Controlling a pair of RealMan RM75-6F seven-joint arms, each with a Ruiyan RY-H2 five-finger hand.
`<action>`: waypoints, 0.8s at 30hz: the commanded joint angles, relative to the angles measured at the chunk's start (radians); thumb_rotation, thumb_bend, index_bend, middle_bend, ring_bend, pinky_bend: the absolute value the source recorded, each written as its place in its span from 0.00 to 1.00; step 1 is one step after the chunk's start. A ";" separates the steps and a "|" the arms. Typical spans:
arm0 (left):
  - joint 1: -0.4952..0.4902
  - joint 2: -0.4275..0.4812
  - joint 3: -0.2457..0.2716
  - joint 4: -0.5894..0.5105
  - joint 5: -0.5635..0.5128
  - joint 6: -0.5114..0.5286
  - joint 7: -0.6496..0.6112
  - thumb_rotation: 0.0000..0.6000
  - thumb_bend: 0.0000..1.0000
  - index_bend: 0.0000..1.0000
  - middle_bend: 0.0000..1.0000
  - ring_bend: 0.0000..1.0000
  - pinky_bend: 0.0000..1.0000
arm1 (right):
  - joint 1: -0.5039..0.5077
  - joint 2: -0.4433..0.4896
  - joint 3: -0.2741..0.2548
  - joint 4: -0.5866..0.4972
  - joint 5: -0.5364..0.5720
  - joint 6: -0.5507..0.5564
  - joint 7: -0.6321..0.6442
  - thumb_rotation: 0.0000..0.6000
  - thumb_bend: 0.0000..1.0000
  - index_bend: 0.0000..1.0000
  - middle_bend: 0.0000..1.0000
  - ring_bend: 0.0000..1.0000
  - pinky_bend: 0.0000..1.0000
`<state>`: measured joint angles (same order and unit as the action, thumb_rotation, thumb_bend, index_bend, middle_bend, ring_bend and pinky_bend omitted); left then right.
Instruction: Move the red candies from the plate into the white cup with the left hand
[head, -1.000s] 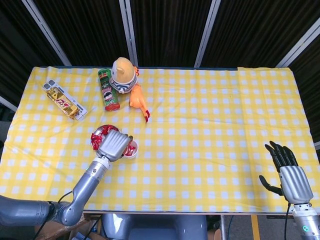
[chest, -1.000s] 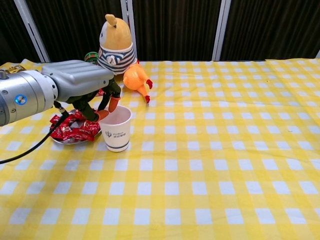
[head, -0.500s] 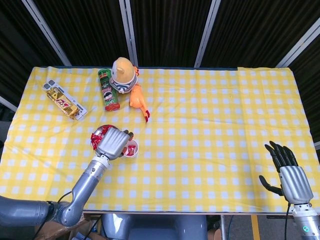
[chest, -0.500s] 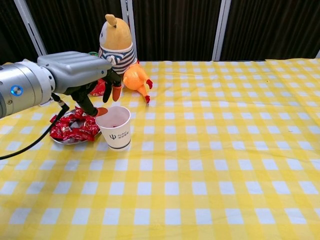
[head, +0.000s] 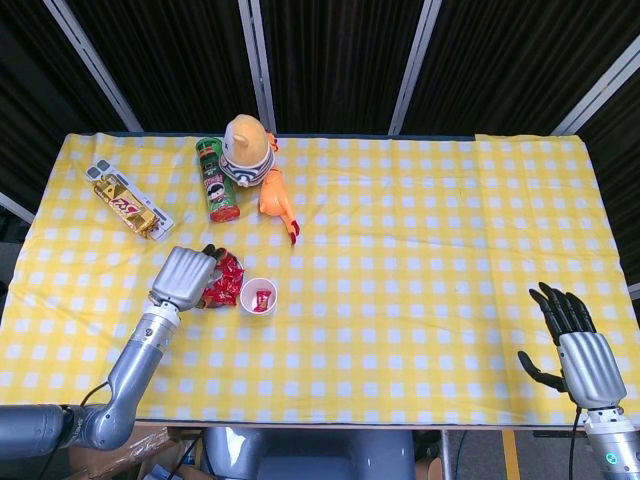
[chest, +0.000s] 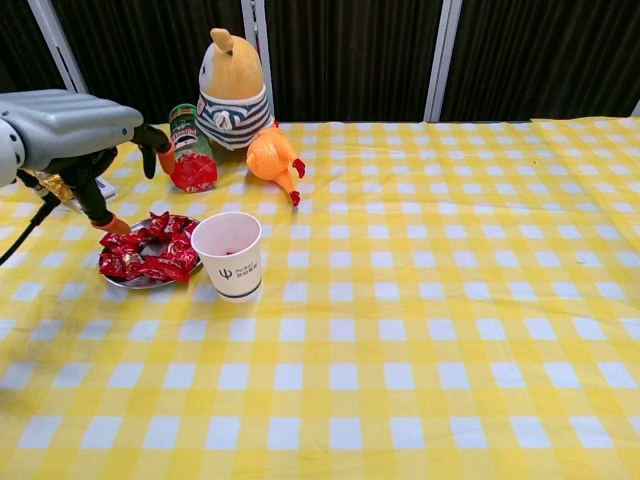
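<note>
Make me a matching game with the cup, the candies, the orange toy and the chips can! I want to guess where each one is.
Things:
1. white cup
2. red candies
3. orange toy
4. chips can

Places:
A. on the plate
B. lying beside the stuffed doll
C. right of the plate, upright
D. in front of the doll, with red feet

Pairs: 1-C, 2-A, 3-D, 4-B

Red candies (chest: 148, 256) beside a white cup (chest: 230, 256), on a yellow-and-white checked tablecloth (chest: 420, 330).
</note>
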<state>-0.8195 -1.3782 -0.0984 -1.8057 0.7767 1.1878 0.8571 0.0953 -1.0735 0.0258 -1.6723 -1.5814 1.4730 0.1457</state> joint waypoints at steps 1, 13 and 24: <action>0.000 -0.009 0.007 0.051 -0.032 -0.024 0.002 1.00 0.19 0.27 0.29 0.72 0.83 | 0.000 0.001 0.000 0.000 0.002 -0.001 0.001 1.00 0.39 0.00 0.00 0.00 0.00; -0.026 -0.110 0.011 0.242 -0.102 -0.098 0.008 1.00 0.19 0.25 0.21 0.72 0.83 | 0.002 0.002 0.001 -0.001 0.005 -0.005 0.009 1.00 0.39 0.00 0.00 0.00 0.00; -0.048 -0.181 0.001 0.341 -0.165 -0.139 0.024 1.00 0.19 0.25 0.20 0.72 0.83 | 0.003 0.004 0.002 -0.003 0.009 -0.009 0.016 1.00 0.39 0.00 0.00 0.00 0.00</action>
<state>-0.8638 -1.5530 -0.0957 -1.4706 0.6177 1.0544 0.8771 0.0984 -1.0691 0.0283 -1.6756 -1.5725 1.4642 0.1616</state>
